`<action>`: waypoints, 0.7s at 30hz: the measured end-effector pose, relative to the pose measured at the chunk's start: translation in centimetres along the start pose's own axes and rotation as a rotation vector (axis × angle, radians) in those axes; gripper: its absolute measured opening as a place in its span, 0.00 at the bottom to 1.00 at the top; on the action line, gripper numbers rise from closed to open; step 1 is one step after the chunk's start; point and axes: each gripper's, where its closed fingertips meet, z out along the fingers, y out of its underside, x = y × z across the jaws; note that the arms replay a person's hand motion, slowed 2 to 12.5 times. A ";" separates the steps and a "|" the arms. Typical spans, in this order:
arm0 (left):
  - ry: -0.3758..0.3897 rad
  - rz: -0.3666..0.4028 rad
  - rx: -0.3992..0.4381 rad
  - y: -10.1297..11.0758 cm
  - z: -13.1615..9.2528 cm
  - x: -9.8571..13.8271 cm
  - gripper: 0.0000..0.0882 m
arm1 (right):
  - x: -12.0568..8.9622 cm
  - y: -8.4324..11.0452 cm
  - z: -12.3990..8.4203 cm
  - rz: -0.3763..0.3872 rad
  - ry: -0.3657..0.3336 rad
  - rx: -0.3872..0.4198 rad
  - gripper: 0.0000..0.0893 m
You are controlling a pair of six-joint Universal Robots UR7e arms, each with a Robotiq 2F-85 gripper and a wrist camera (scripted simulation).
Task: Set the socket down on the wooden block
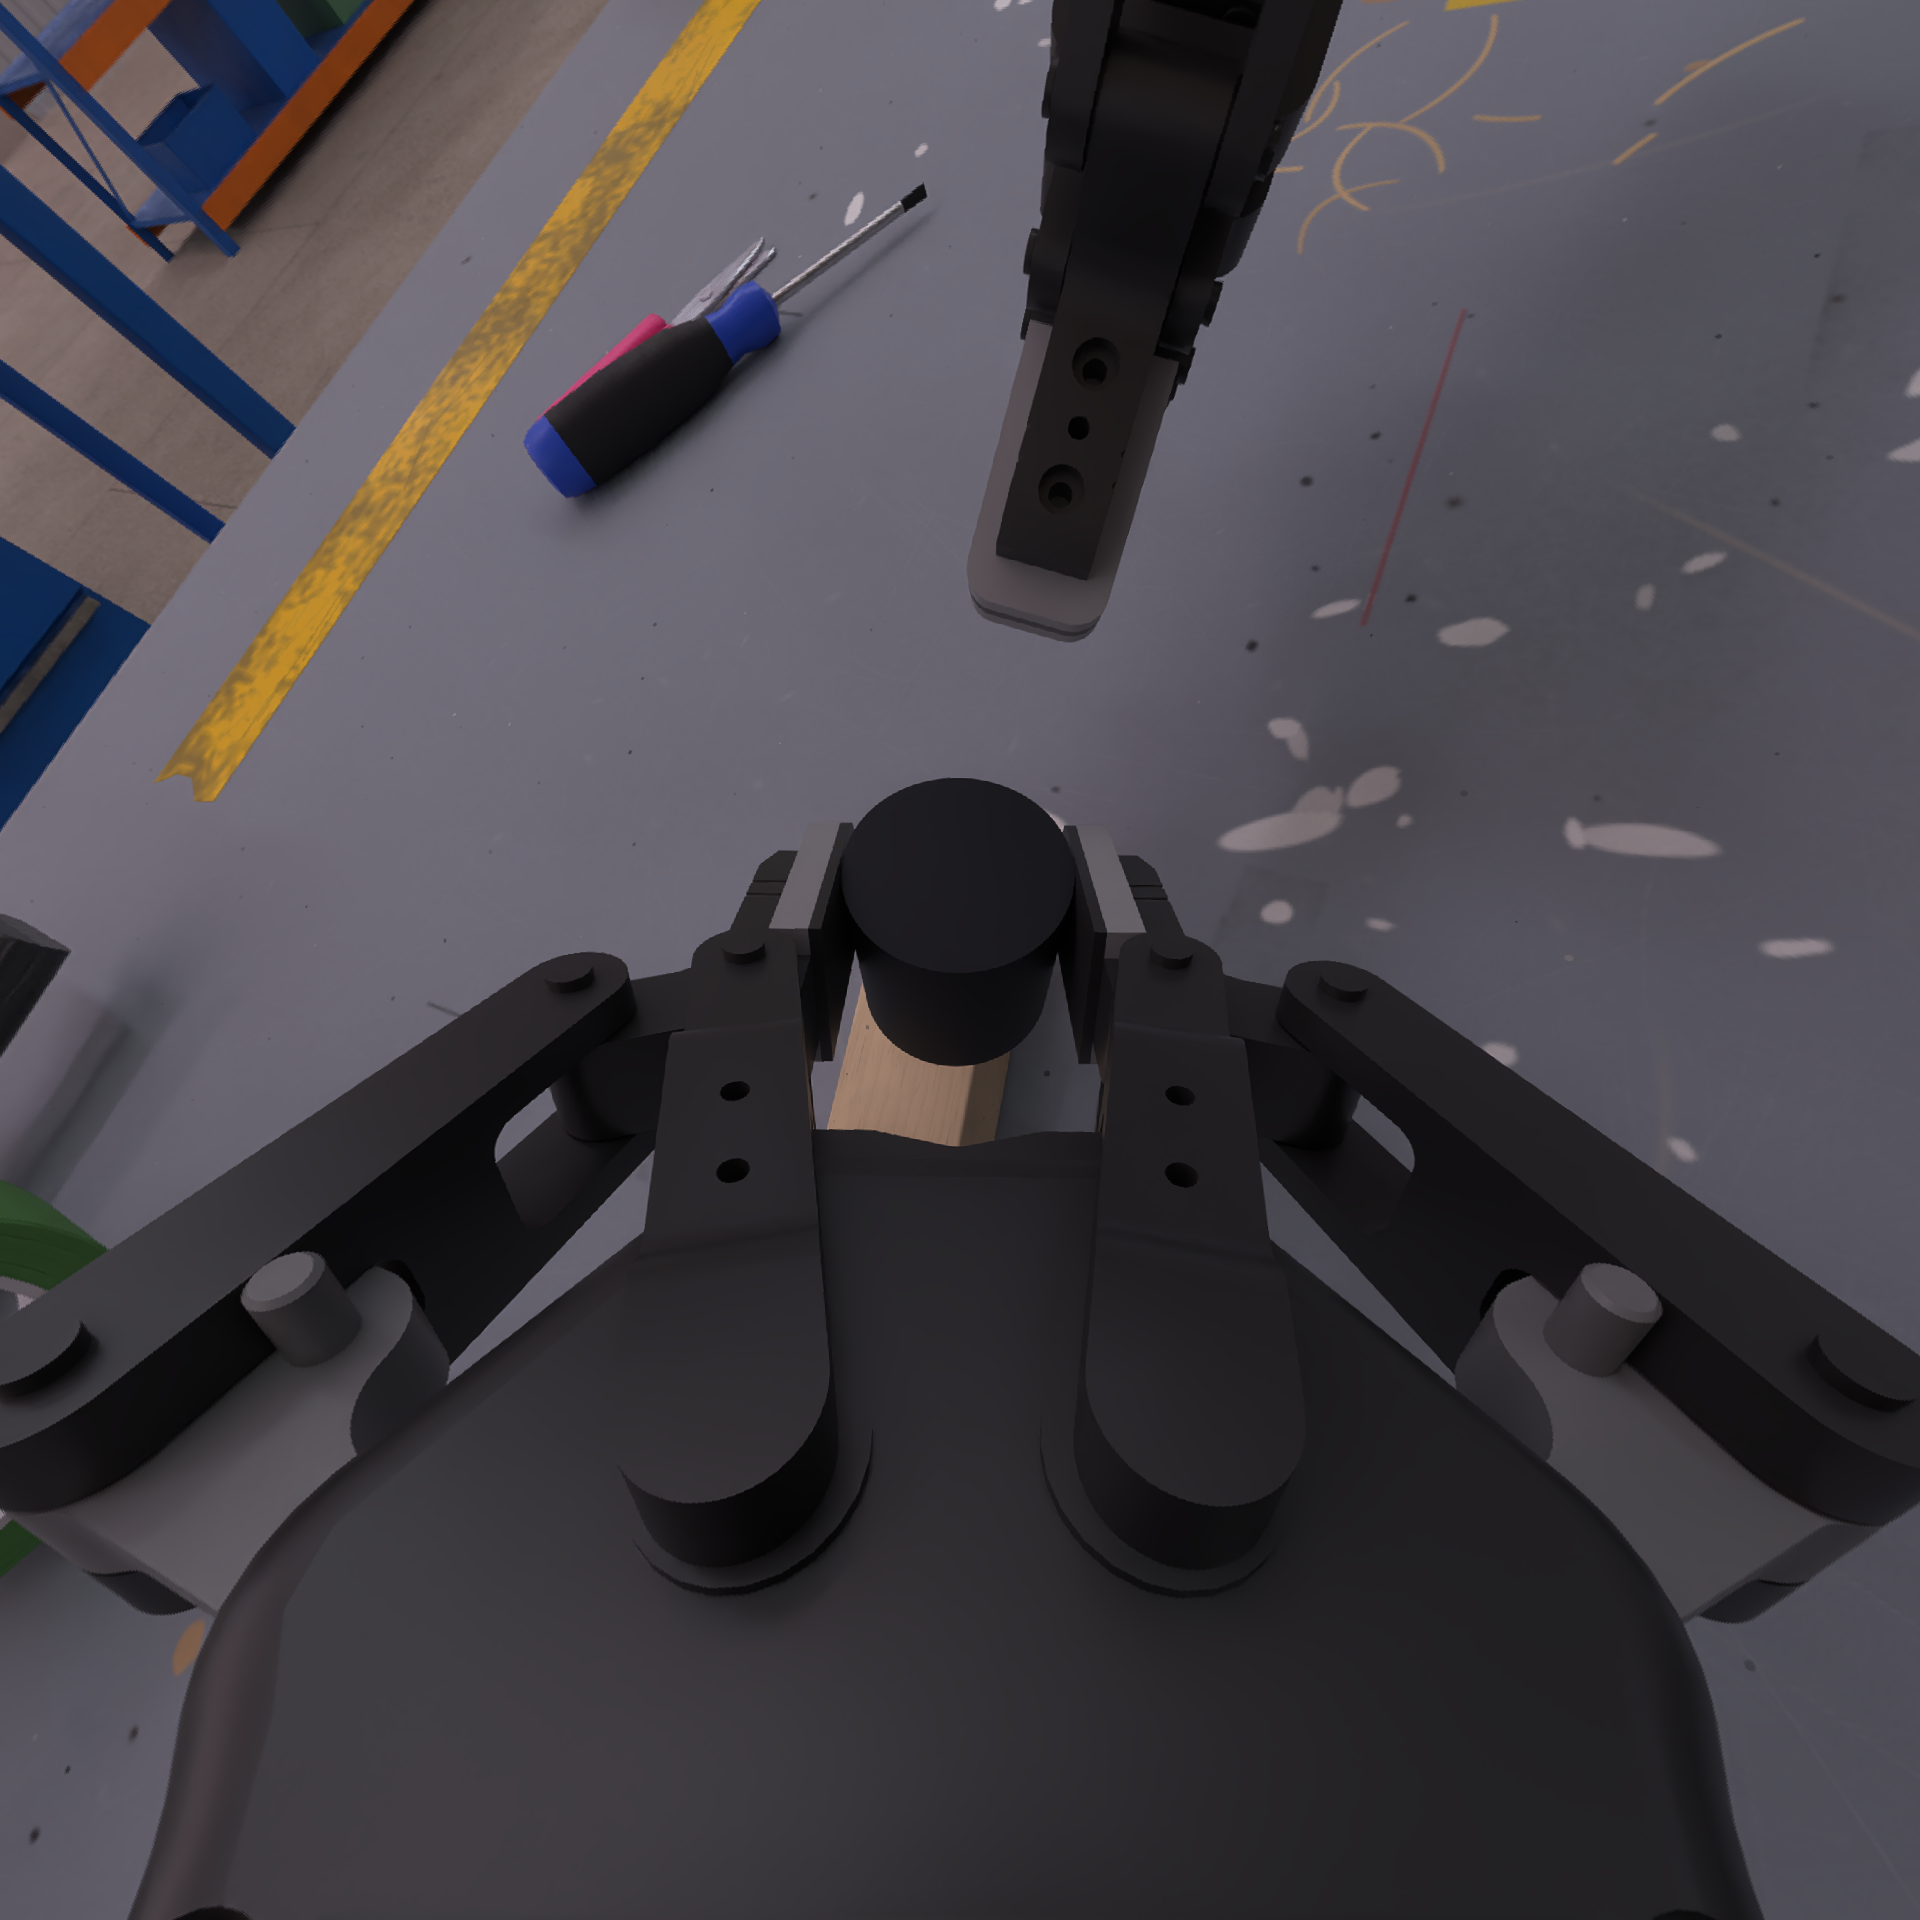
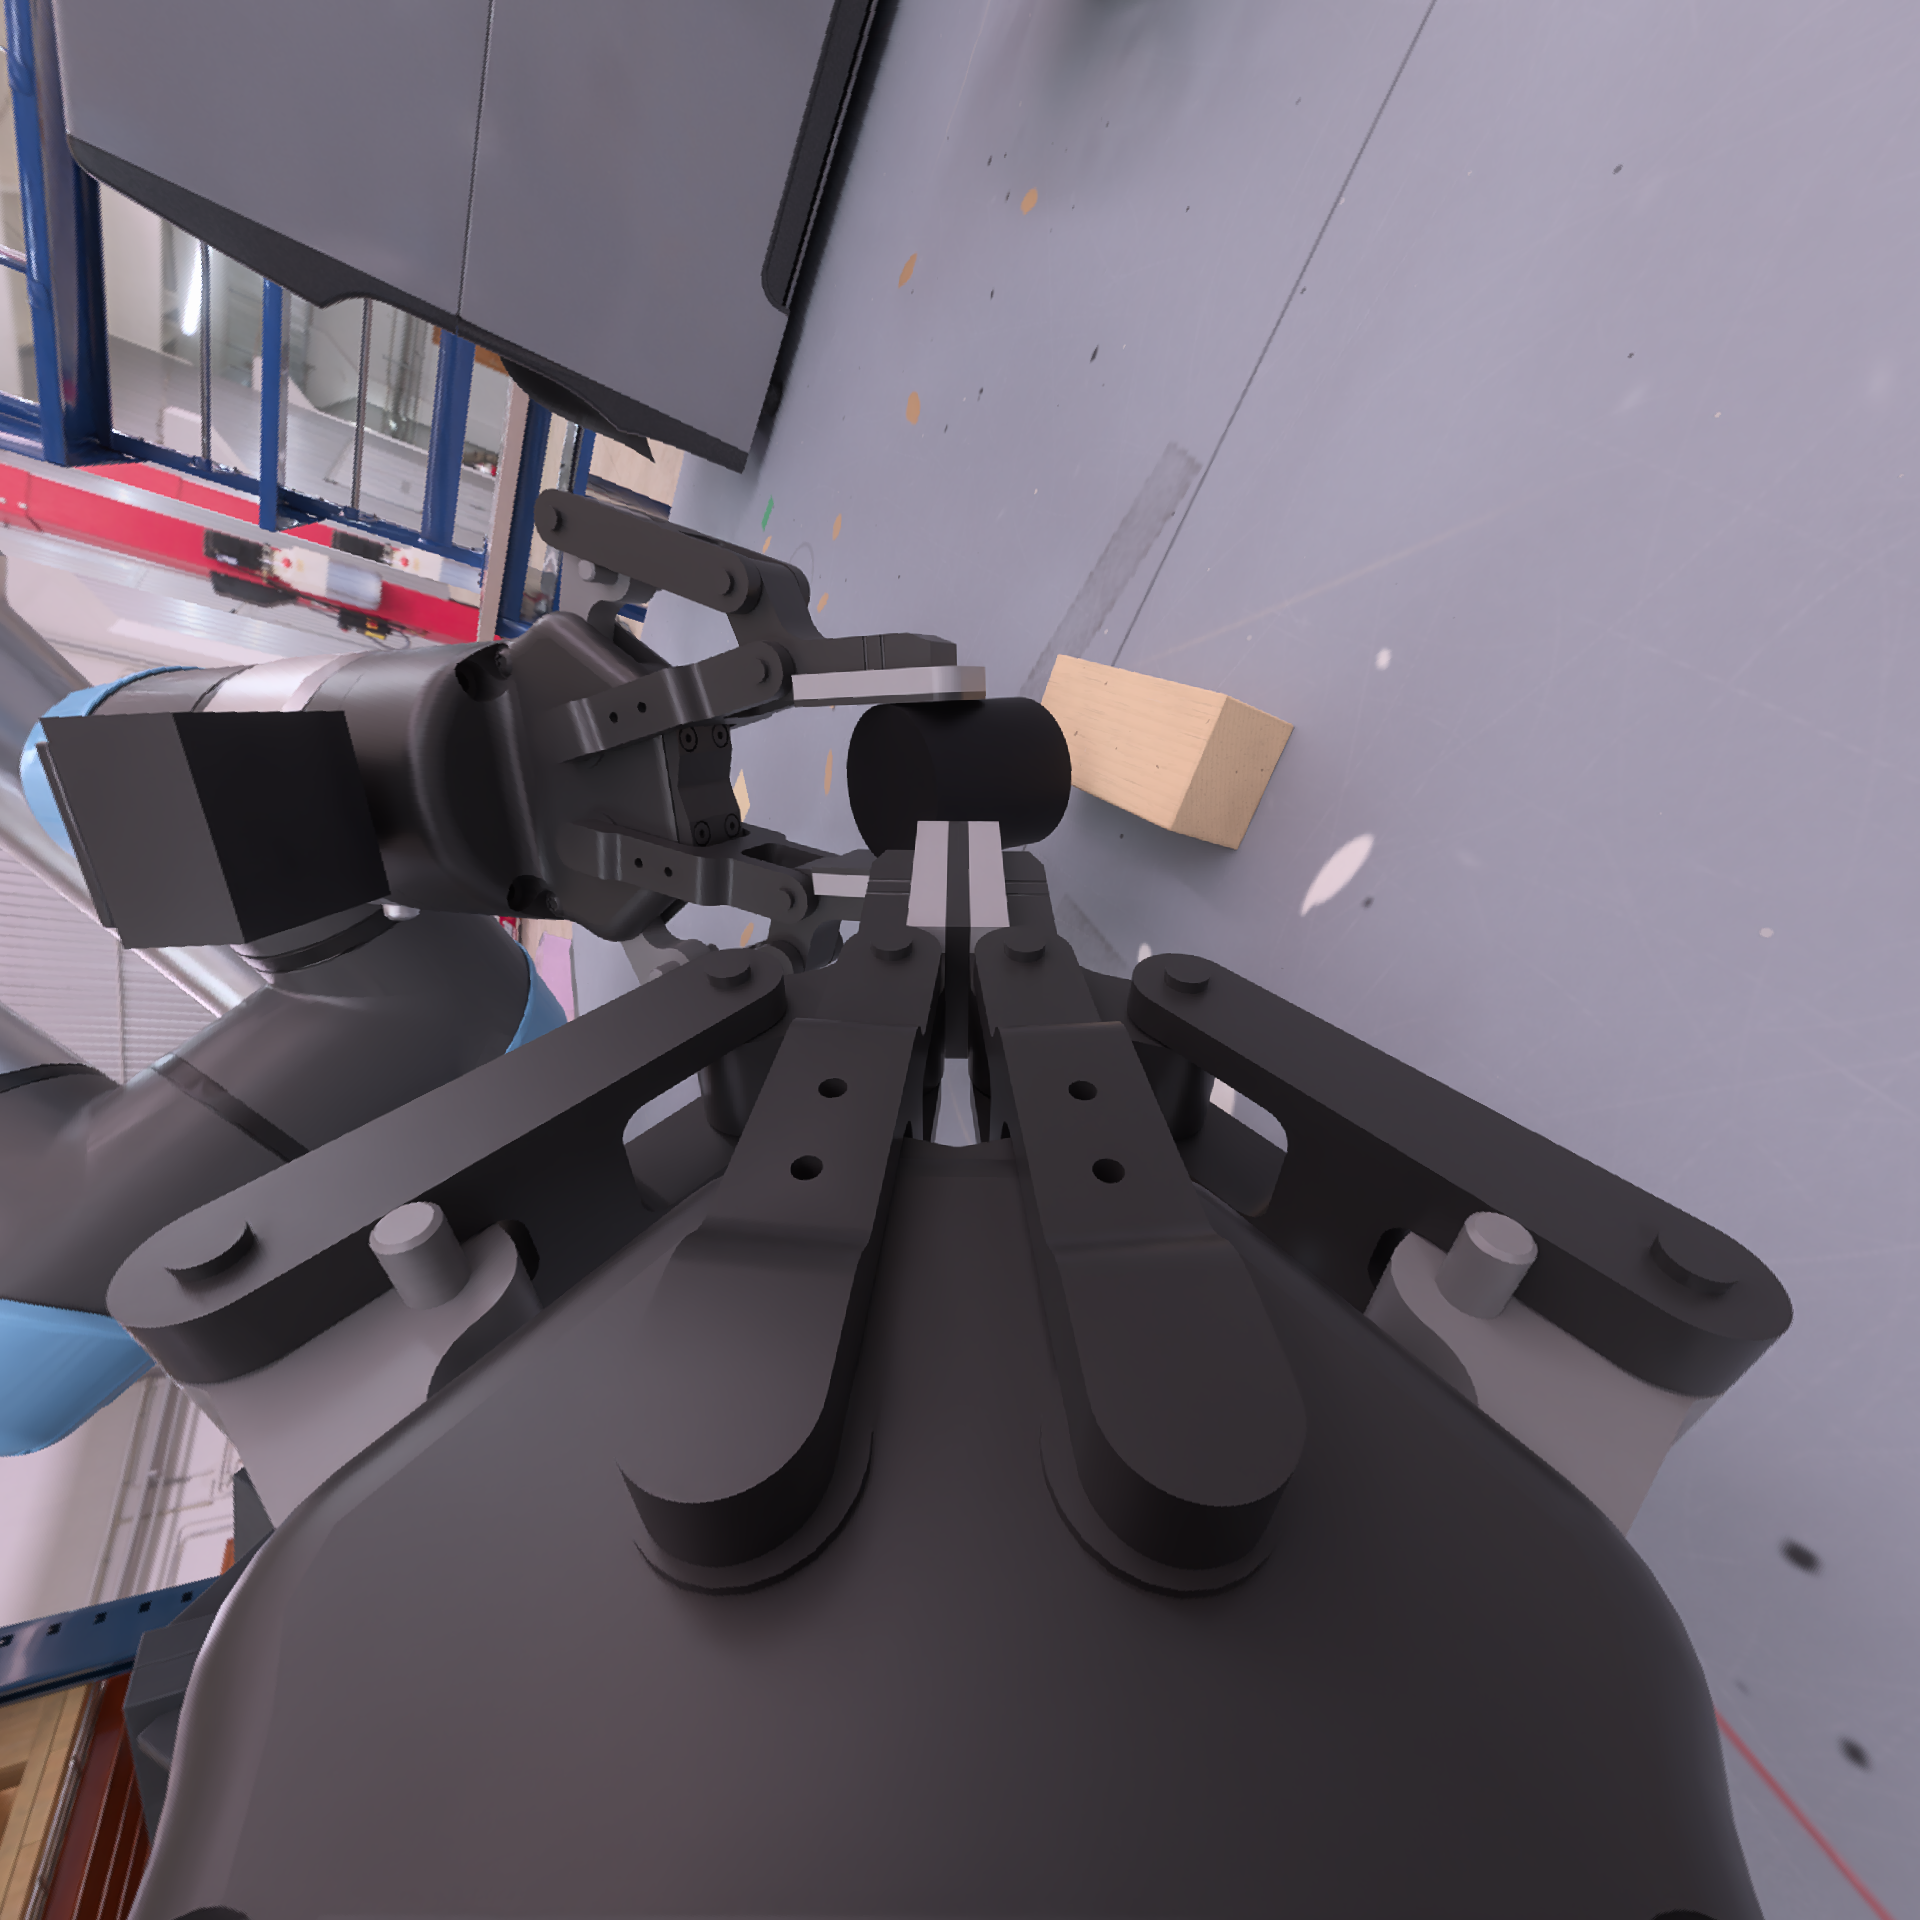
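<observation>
My left gripper (image 1: 956,914) holds the black socket (image 1: 956,904) between its pads, above the wooden block (image 2: 1164,753) but apart from it. My right gripper (image 2: 956,873) is closed, empty. Lowering and release remain, I judge.

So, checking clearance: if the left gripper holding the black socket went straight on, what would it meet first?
Probably the pale wooden block, directly beyond the black cylindrical socket in the left gripper; depth is unclear.

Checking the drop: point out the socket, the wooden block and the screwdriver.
socket (image 1: 956,894): left wrist view, on its flat round end.
wooden block (image 2: 1153,753): right wrist view, on its long side face.
screwdriver (image 1: 655,400): left wrist view, on its black handle.
</observation>
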 end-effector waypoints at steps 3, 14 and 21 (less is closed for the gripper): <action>-0.003 0.000 -0.002 0.0 0.0 0.0 0.40 | 0.0 0.0 0.0 0.000 0.003 -0.001 0.00; -0.023 0.011 -0.010 0.1 0.0 -0.1 0.40 | 0.1 0.0 0.1 0.006 0.017 -0.002 0.00; -0.035 0.019 -0.013 0.1 0.0 -0.1 0.40 | 0.2 -0.1 0.1 0.005 0.025 -0.004 0.00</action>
